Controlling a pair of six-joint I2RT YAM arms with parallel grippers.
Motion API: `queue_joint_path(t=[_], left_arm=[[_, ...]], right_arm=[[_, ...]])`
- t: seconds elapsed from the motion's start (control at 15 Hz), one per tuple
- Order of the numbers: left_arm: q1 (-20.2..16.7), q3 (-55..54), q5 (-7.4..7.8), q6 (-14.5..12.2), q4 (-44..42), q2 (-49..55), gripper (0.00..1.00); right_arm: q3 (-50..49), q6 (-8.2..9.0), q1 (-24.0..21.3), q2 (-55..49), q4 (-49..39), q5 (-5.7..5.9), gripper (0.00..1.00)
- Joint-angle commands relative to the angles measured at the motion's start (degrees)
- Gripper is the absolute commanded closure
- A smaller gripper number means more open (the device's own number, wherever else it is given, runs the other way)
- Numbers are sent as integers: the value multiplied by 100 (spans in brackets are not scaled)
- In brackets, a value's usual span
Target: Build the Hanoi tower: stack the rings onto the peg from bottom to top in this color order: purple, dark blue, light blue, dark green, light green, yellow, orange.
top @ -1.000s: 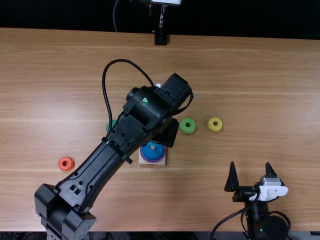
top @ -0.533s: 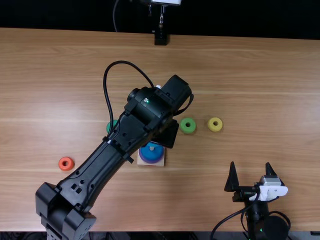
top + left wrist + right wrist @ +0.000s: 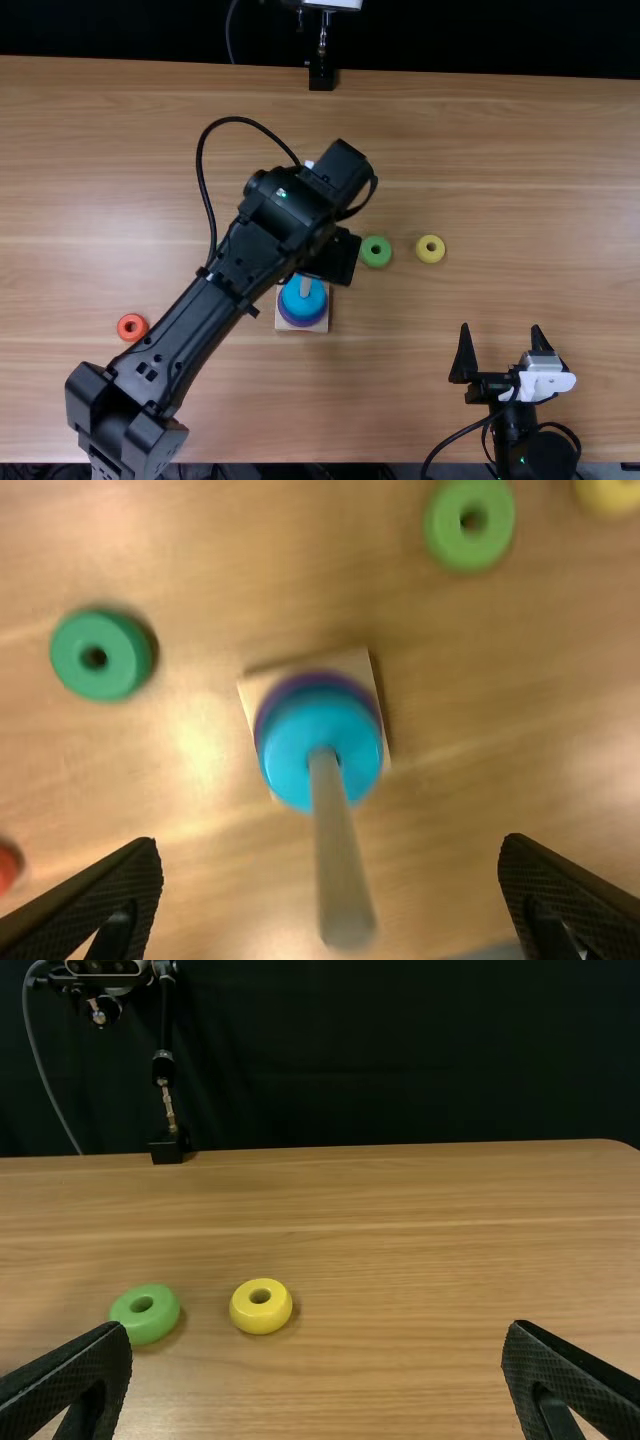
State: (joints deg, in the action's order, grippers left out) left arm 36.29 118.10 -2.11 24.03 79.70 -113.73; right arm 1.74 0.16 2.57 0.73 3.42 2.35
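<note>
In the top view my left gripper [image 3: 332, 256] hangs over the far side of the peg base [image 3: 325, 322]. Light blue ring [image 3: 303, 298] tops a blue-purple stack on the peg [image 3: 305, 286]. From the left wrist, my left gripper [image 3: 330, 852] is open, with the upright peg [image 3: 340, 870] between its fingers, the light blue ring [image 3: 320, 745] low on it and a purple rim [image 3: 290, 685] below. Right gripper [image 3: 500, 328] stands open and holds nothing near the table's front; its wrist view shows the right gripper [image 3: 318, 1330] spread wide.
Dark green ring [image 3: 100, 656] lies left of the base. Light green ring [image 3: 376, 251] and yellow ring [image 3: 430, 249] lie to its right, farther back. Orange ring [image 3: 132, 327] lies at the left, beside the left arm. A black stand [image 3: 322, 78] is at the back edge.
My left arm has shifted slightly back and left, uncovering more of the light blue ring and the peg. It now covers the dark green ring's edge. The right arm has stayed still.
</note>
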Motion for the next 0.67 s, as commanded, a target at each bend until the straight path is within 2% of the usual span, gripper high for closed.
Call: queue_joint_path(t=[0.0, 0.13, 0.2, 0.33, 0.6], left_arm=[[-325, 11, 21, -20, -250, -9, 0], [-659, -24, 11, -93, -904, 18, 0], [-817, -51, 11, -252, -1136, 44, 0], [-1195, -429, -74, -779, -1399, 229, 0], [-1748, -1958, -63, -1475, -2306, 405, 0]], right_arm=[[-86, 15, -55, -73, -41, -45, 0], [-86, 15, -55, -73, -41, -45, 0], [-86, 15, -55, -73, -41, -45, 0], [-86, 15, -55, -73, -41, -45, 0], [-86, 15, -55, -73, -41, -45, 0]])
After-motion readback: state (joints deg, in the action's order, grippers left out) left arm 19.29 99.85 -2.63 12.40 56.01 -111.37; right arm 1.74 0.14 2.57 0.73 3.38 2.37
